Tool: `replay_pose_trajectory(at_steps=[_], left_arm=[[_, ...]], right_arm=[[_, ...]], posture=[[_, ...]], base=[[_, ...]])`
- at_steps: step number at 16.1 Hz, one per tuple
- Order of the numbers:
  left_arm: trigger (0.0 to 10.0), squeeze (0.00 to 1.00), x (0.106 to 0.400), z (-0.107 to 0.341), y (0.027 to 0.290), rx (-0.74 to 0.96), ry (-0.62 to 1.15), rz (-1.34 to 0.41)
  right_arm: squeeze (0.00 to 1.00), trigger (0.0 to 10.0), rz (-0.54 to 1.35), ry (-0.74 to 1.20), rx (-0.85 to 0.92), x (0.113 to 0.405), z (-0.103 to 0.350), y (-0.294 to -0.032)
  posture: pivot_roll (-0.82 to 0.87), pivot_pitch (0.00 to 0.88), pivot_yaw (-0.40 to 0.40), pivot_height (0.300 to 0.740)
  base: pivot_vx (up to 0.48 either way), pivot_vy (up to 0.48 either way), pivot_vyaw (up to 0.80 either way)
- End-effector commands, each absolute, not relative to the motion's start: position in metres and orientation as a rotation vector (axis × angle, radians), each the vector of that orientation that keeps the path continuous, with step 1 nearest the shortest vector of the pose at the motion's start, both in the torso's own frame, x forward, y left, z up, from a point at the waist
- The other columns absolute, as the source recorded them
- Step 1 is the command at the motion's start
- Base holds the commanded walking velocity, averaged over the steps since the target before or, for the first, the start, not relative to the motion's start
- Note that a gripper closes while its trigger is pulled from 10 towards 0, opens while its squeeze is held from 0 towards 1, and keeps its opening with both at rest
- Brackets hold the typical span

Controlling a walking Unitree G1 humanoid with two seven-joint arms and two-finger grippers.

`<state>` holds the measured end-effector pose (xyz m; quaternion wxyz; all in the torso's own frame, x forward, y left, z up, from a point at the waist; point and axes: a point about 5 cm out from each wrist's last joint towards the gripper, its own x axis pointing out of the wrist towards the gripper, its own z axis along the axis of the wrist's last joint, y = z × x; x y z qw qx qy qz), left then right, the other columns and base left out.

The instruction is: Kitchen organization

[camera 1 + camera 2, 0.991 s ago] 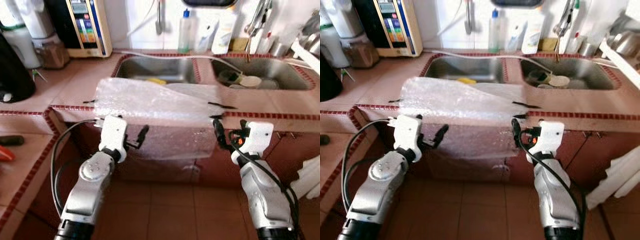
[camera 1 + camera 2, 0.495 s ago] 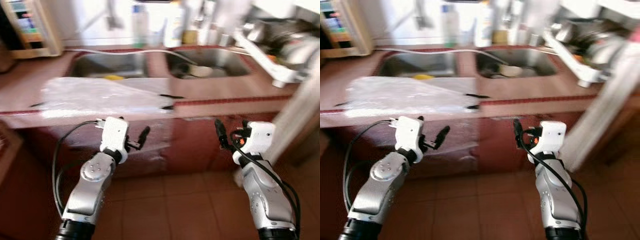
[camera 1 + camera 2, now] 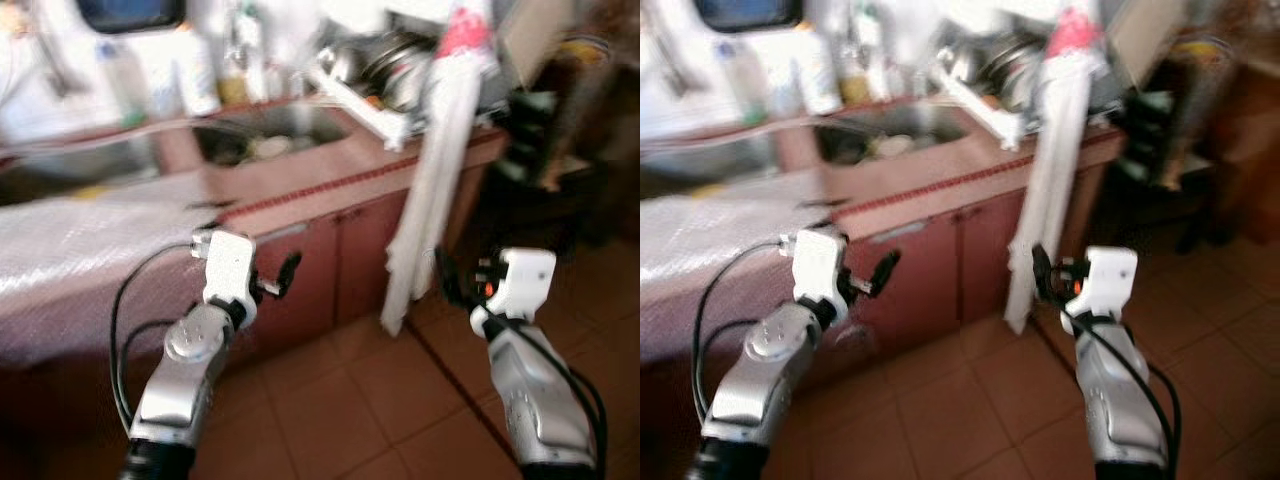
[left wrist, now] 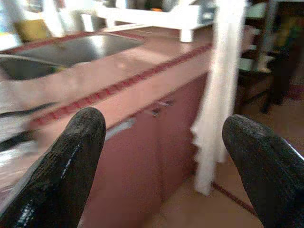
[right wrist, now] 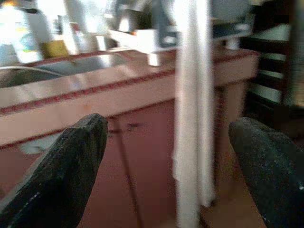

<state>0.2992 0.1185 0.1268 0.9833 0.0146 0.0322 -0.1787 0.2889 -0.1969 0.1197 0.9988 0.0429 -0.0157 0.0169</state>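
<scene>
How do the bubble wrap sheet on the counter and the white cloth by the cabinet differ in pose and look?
The bubble wrap sheet lies spread flat over the counter and droops over its front edge; the white cloth hangs upright in a long narrow strip beside the cabinet doors. The sheet is see-through, the cloth opaque. The sheet is on the robot's left, the cloth nearer the right gripper. Both are pale and untouched.

Both silver arms are held forward at waist height, elbows bent. The left gripper [image 4: 161,156] is spread wide, nothing seen between its black fingers [image 4: 61,166]. The right gripper [image 5: 166,166] is likewise parted, with nothing held between its jaws.
</scene>
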Motion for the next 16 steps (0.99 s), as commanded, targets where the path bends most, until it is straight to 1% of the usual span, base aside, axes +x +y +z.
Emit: replay_pose_trajectory(at_steps=[1,2,5,10,16], left_arm=[[10.0,0.00,0.3024,0.1294,0.1244,0.012,0.070,-0.337],[10.0,0.00,0.3044,0.1321,0.1261,-0.011,0.060,-0.332],[10.0,0.00,0.3053,0.1333,0.1277,-0.017,0.060,-0.327],[10.0,0.00,0.3039,0.1303,0.1279,-0.023,0.073,-0.324],[10.0,0.00,0.3047,0.1290,0.1271,-0.027,0.087,-0.331]], right_arm=[[0.18,10.0,0.046,-0.054,0.089,0.2907,0.1259,-0.1938],[0.18,10.0,0.046,-0.054,0.088,0.2902,0.1257,-0.1941],[0.17,10.0,0.041,-0.054,0.086,0.2890,0.1257,-0.1955],[0.18,10.0,0.041,-0.051,0.082,0.2888,0.1253,-0.1963],[0.18,10.0,0.044,-0.048,0.077,0.2904,0.1244,-0.1956]], posture=[[-0.08,0.034,0.042,0.740],[-0.08,0.034,0.042,0.740],[-0.08,0.037,0.042,0.740],[-0.08,0.037,0.039,0.740],[-0.08,0.030,0.043,0.740]], base=[[0.000,0.000,0.00],[0.000,0.000,0.00],[0.000,0.254,0.00],[0.000,0.000,0.00],[0.000,0.354,0.00]])
